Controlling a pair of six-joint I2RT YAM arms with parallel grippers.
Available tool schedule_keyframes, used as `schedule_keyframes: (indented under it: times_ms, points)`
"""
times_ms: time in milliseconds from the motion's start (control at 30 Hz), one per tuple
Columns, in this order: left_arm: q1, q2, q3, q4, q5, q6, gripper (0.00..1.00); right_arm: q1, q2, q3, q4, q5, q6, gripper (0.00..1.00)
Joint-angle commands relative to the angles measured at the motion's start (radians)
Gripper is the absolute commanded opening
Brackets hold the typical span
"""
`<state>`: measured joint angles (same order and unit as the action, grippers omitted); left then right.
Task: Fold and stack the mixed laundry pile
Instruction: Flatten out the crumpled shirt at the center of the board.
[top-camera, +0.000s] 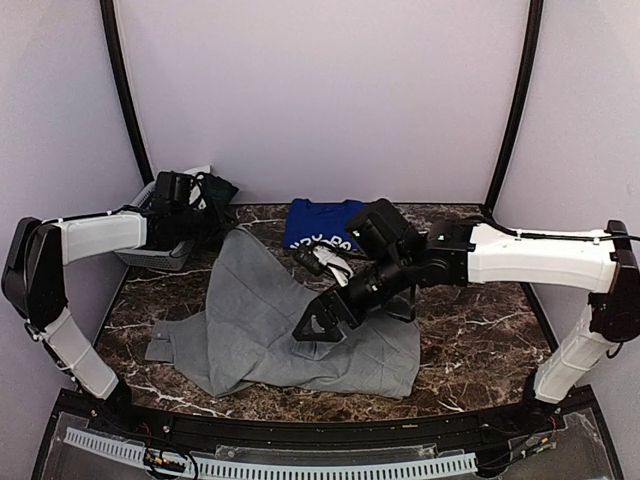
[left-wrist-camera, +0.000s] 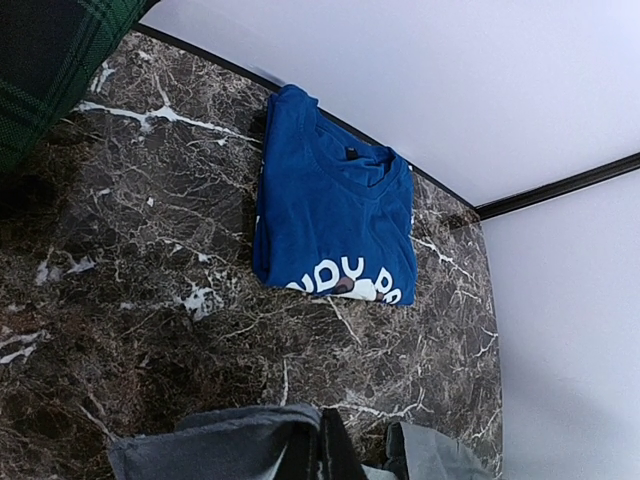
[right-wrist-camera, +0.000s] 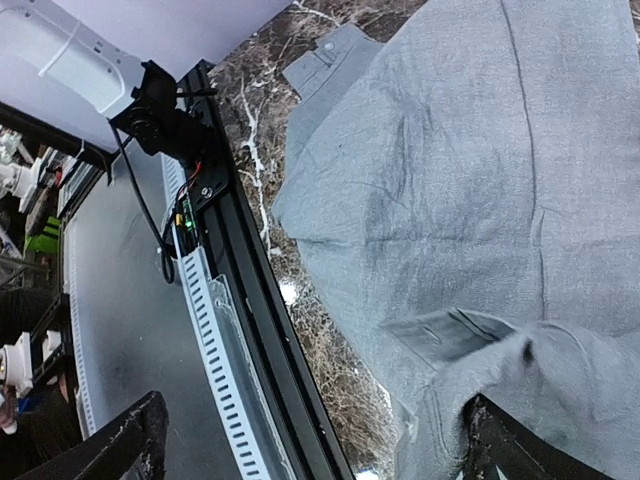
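- Checking right gripper (top-camera: 318, 325): jaws wide apart, grey polo shirt (top-camera: 245, 310) directly beneath them, its length running off to their left.
- Agreed; left gripper (top-camera: 205, 220) jaws together beside its far tip, grip unclear. We call right nearer.

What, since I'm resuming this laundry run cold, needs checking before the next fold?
1. Left gripper shut on a corner of the light-grey collared polo shirt: ok.
2. Right gripper open over the polo, holding nothing: ok.
3. Polo lying flat: not ok, wrinkled, one corner lifted.
4. Folded royal-blue printed T-shirt apart from the polo: ok.
5. How much fabric the left gripper holds: cannot tell.
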<state>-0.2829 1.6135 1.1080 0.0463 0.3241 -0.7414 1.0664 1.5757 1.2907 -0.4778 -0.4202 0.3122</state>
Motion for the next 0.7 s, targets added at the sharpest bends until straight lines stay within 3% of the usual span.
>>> schedule_keyframes:
  times_ms: [0,67,200,333,467,567,667]
  points:
    - [0.012,-0.005,0.011,0.029,0.009,0.008,0.00,0.008,0.023,0.054,-0.164,0.281,-0.022,0.99]
    - [0.013,-0.010,0.011,0.023,0.004,0.018,0.00,0.020,0.048,0.051,-0.207,0.326,-0.017,0.99]
    - [0.014,-0.003,0.019,0.013,-0.003,0.035,0.00,0.142,0.132,0.064,-0.168,0.267,-0.086,0.99]
    - [0.014,0.009,0.031,-0.001,-0.009,0.040,0.00,0.243,0.264,0.255,-0.176,0.276,-0.153,0.99]
    - [0.016,0.017,0.040,-0.016,-0.009,0.051,0.00,0.264,0.377,0.495,-0.217,0.273,-0.204,0.99]
    - [0.021,0.020,0.048,-0.034,-0.012,0.066,0.00,0.268,0.402,0.576,-0.206,0.289,-0.234,0.99]
    - [0.028,0.024,0.059,-0.073,-0.007,0.078,0.00,0.265,0.447,0.697,-0.303,0.342,-0.268,0.99]
